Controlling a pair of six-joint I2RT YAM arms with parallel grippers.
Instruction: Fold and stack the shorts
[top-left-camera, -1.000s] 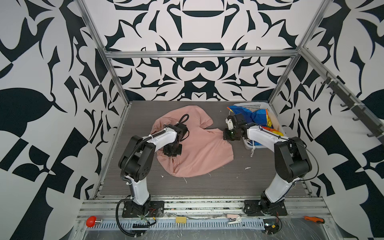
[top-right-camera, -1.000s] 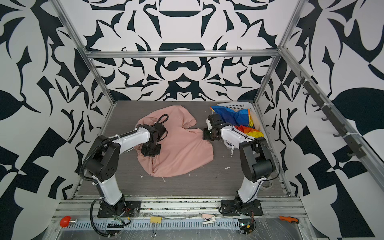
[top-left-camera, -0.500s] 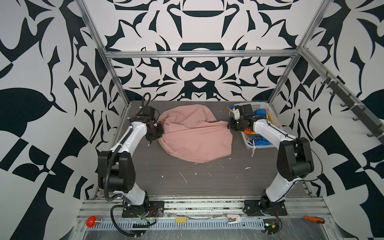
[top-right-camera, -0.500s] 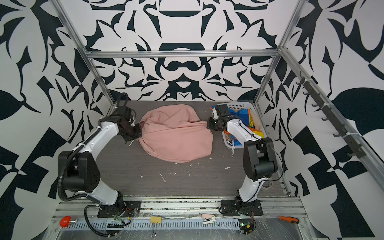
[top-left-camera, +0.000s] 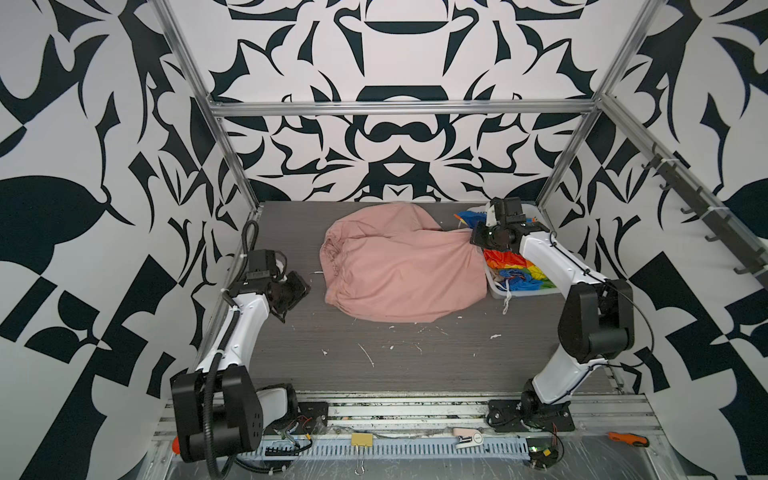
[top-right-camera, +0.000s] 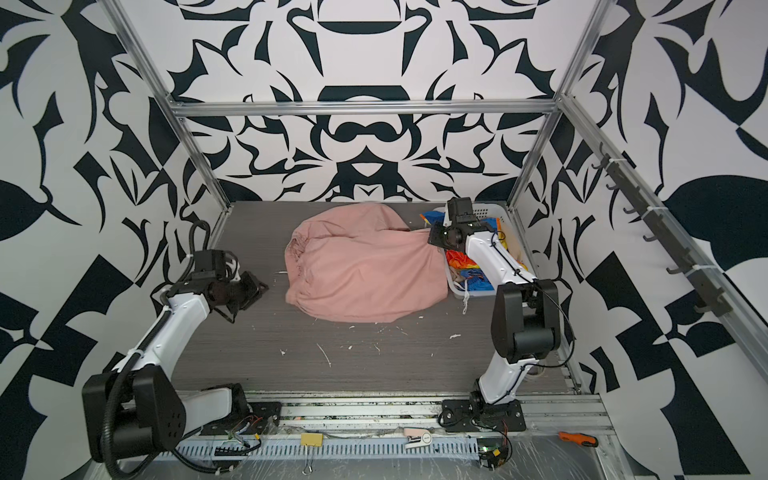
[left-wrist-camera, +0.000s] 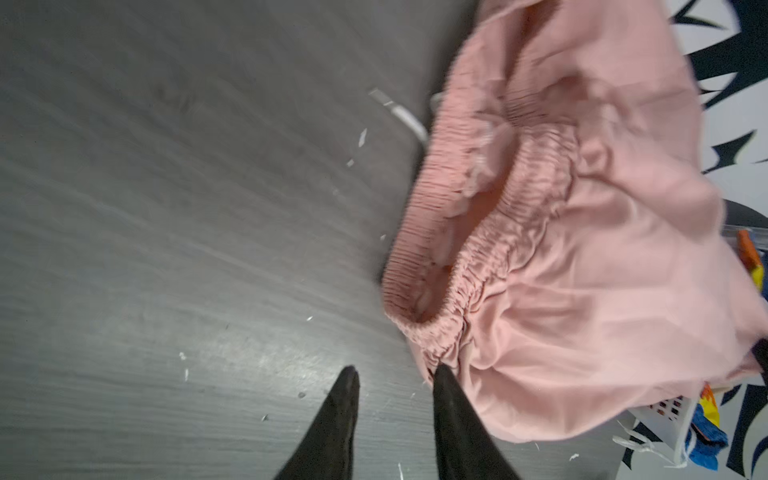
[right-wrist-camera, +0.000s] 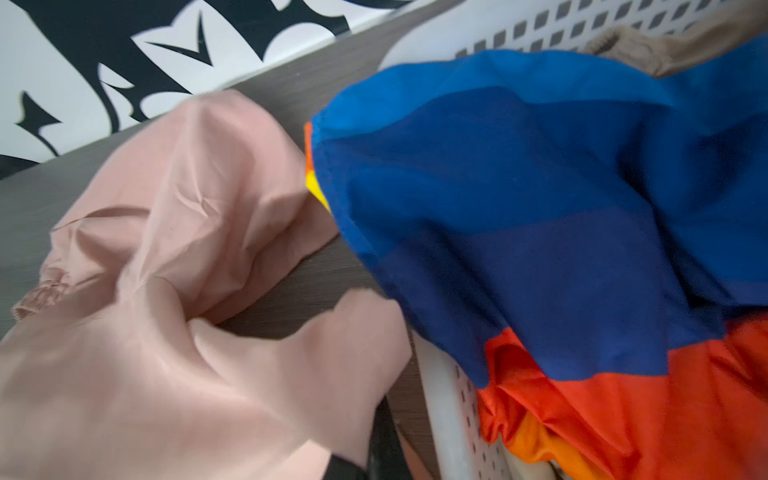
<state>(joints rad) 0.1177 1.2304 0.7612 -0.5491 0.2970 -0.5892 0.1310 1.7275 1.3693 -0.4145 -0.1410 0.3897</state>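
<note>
The large salmon-pink shorts (top-left-camera: 399, 270) (top-right-camera: 361, 270) lie spread on the grey table, gathered waist (left-wrist-camera: 478, 232) toward the left. My left gripper (top-left-camera: 297, 286) (left-wrist-camera: 395, 374) hovers open just left of that waist, nothing between its fingers; both fingertips are clear of the cloth's edge. My right gripper (top-left-camera: 478, 239) (right-wrist-camera: 374, 449) is shut on the pink shorts' right end, and cloth (right-wrist-camera: 166, 332) drapes over its jaws. The rainbow-striped shorts (top-left-camera: 515, 266) (right-wrist-camera: 540, 208) fill the white basket (top-left-camera: 498, 293). Beige shorts (right-wrist-camera: 631, 50) peek out behind them.
The perforated basket stands at the back right beside the right arm. White scraps (top-left-camera: 365, 353) litter the table's front half. A binder clip (top-left-camera: 359, 440) and an orange tool (top-left-camera: 623, 438) lie on the front rail. Hooks line the right wall.
The arms drew the pink shorts out sideways toward the back. The left gripper then opened, let go of the waist and backed off to the left. The right gripper keeps its hold.
</note>
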